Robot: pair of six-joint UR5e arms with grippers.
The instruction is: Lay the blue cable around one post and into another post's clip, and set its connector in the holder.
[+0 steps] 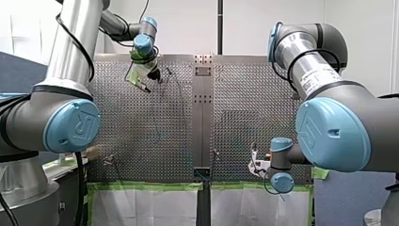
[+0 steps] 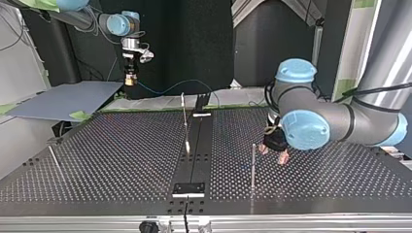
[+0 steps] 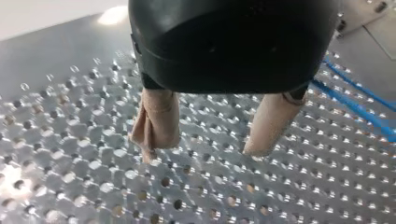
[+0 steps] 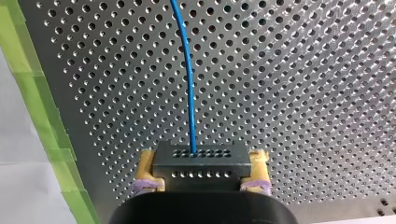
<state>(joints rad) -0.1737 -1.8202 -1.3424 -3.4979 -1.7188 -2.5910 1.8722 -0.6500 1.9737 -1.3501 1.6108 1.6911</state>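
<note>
Between yellow pads (image 4: 258,163) of my right gripper (image 4: 201,164): black connector (image 4: 201,158), pinched, long side across the fingers. Blue cable (image 4: 189,79): leaves the connector's front, runs straight ahead over the perforated table (image 4: 303,93). My left gripper (image 3: 208,142): beige fingers (image 3: 156,126) spread just above the table, cable beside it.

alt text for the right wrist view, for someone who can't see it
My right gripper clamps a black connector between its yellow pads, and the blue cable runs from the connector ahead of it over the perforated table. A strip of green tape lines the table's edge beside the gripper.
</note>
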